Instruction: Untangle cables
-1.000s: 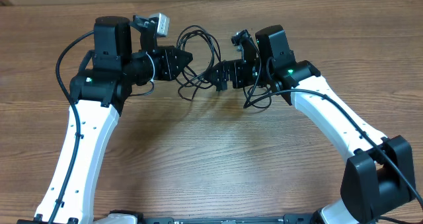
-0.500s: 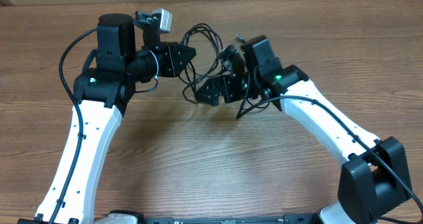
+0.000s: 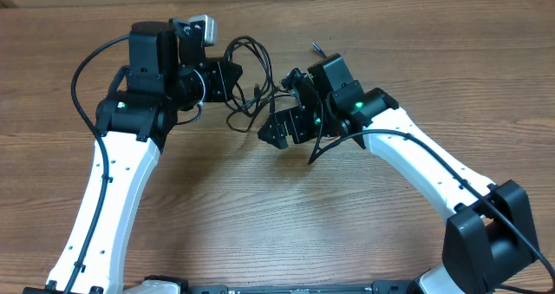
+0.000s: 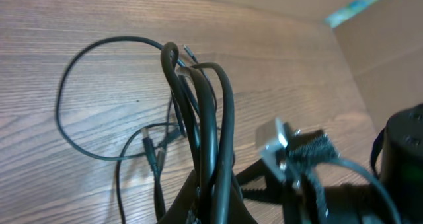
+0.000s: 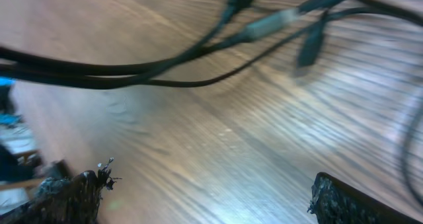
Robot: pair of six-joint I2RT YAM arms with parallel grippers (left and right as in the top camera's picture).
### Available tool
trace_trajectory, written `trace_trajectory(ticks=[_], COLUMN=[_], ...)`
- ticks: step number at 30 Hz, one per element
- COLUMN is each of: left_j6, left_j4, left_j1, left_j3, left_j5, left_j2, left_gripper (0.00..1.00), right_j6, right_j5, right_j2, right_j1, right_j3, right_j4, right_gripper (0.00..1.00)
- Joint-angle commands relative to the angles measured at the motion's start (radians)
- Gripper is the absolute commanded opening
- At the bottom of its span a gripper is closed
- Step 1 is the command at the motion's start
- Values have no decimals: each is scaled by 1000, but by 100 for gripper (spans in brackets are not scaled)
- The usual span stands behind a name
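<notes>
Overhead: left gripper (image 3: 234, 74) clamps the cables (image 4: 198, 138); right gripper (image 3: 274, 129), wide open, should take 1 loose strand and pull gently.

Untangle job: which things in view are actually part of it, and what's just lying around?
In the job:
- cables, a tangled bundle with loose loops
- left end effector, shut on the cables
- right end effector, open, strands crossing in front of it, none gripped

Not in the job:
- table
- arm wires, the thicker ones on the arms
- brown panel at the table's edge
</notes>
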Motion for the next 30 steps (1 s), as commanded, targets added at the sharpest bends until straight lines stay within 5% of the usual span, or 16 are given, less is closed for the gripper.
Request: trace_trajectory(ticks=[1, 8, 17, 30], left_j6=[171, 460, 627, 555], left_j4=[-24, -171, -197, -193], left_j1=[-6, -6, -6, -6], left_j3=[8, 8, 8, 8], left_j5=[65, 112, 111, -23], left_j2=[-24, -24, -24, -24], left_gripper=[4, 4, 4, 4], right_j6=[-12, 46, 17, 3], right_j5=[84, 89, -97, -263], right_j2=[-27, -27, -27, -27], right_j1=[-21, -97, -166, -166], right_j3=[25, 26, 26, 26], right_j4=[-9, -3, 19, 82], right_gripper=[100, 100, 100, 100])
